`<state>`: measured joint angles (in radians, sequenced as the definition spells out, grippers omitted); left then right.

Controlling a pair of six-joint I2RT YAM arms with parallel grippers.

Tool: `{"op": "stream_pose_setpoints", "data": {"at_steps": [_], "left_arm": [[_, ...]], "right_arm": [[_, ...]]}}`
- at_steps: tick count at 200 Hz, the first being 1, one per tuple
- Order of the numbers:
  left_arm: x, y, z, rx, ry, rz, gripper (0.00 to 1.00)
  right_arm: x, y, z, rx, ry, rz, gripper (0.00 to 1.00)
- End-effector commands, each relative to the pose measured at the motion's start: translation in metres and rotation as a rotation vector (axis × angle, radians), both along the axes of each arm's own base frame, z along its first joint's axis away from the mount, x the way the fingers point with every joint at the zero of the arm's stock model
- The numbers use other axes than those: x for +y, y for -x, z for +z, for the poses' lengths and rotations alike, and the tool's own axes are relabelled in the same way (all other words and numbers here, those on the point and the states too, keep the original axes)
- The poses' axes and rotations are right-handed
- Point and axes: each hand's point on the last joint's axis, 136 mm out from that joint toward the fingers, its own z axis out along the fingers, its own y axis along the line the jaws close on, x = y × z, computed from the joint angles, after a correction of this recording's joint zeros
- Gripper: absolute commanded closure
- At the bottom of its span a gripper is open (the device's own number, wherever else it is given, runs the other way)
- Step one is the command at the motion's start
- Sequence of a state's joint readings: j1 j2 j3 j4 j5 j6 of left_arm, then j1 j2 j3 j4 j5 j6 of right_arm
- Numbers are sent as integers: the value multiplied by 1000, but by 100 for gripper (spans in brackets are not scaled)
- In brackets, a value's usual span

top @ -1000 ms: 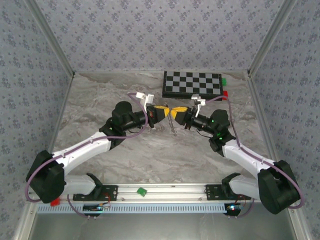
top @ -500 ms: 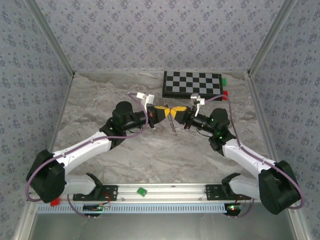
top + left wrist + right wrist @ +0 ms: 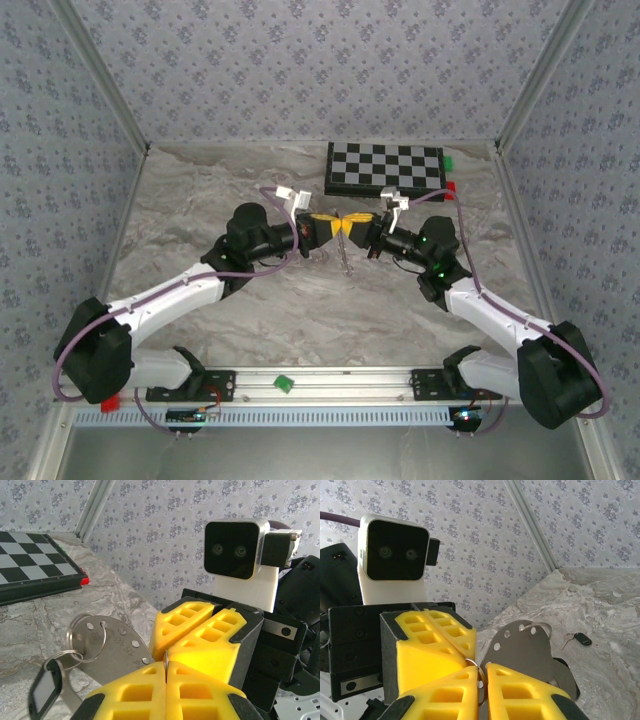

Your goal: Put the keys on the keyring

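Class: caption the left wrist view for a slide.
Left claw and right claw meet tip to tip beside a metal plate with keyring.

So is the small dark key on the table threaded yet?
No: the small dark key lies loose on the marble table, apart from the steel plate.

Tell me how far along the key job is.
Done: one dark-headed key hangs by a ring from the metal plate. In hand: the left end effector and right end effector meet tip to tip, the left one closed on a second ring. Left: another key lies on the table, not yet threaded.
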<state>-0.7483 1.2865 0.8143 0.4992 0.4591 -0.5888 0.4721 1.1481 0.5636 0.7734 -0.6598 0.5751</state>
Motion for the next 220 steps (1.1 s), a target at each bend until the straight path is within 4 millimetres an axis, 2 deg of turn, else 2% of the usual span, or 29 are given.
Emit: {"op": "stream_pose_setpoints", "data": {"at_steps": [1,24,65,101,119,182,220], "left_arm": [[-8,7,24,-53,49,-51,100],[-8,7,25,-54,48,-51,100],[-7,8,27,-57,46,-52,100],[-3,11,34,-46,62,-68,76],[-1,10,38,-27,83,-85,69],[3,1,38,34,141,-111,68],[-1,-5,27,55,121,-105,68]], "right_arm": [[1,2,21,-61,-13,-3,94],[1,1,19,-58,-7,-6,100],[-1,0,19,-54,-8,-1,100],[-6,0,21,-47,-32,4,100],[-7,0,22,-46,-35,10,100],[-6,2,24,-50,-44,25,100],[-6,3,24,-50,-46,34,100]]}}
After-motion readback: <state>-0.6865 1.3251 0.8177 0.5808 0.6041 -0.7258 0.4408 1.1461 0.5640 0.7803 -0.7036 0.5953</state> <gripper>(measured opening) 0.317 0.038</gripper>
